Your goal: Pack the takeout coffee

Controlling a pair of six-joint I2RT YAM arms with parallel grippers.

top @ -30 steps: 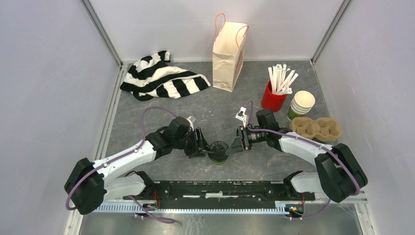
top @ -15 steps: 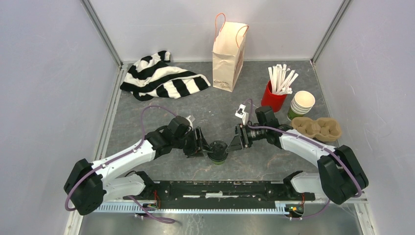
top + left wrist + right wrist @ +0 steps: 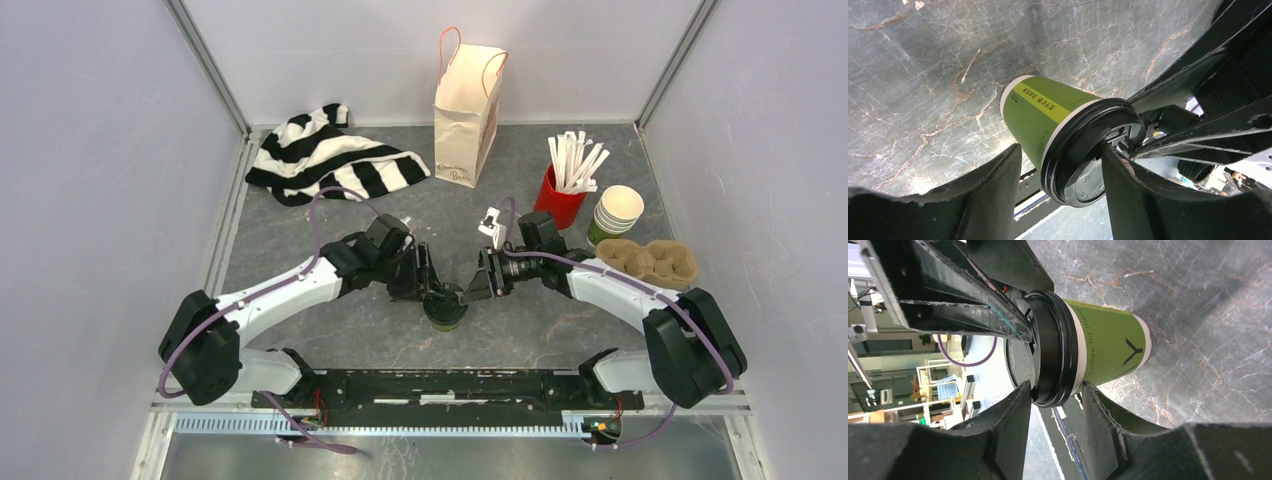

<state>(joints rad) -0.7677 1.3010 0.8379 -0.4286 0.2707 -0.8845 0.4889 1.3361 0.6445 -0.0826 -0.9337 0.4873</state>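
Front-centre of the worktop, between the two arm ends: one green cup, upright, base apparently on the surface. Black lid is seated on it. Left tool comes in from the left and right tool from the right, both at lid height.

Left tool: fingers part-spread, straddling the cup right at the lid rim. In the wrist view the cup fills the gap, but I can't tell whether the pads are loading it or just sitting alongside. Right tool: same story. Fingers sit either side of the rim and upper wall, partly spread, and a pinch can't be confirmed. Each wrist view also shows the other tool's fingers reaching onto the lid top.

Progress, my read: early.
- Done: this cup is lidded and both tools are on station around it.
- Not done: the cup isn't in anything. The cardboard carrier sits at the right edge, well apart from the cup, and its wells look unfilled from above. The paper bag stands at the back with nothing visibly going into it. Its inside is hidden.
- Unknown: no second lidded cup shows in any view, so I can't say where it is.

Left to do, as I judge it: get a firm hold, carry the cup to the carrier or bag, then handle the other one.
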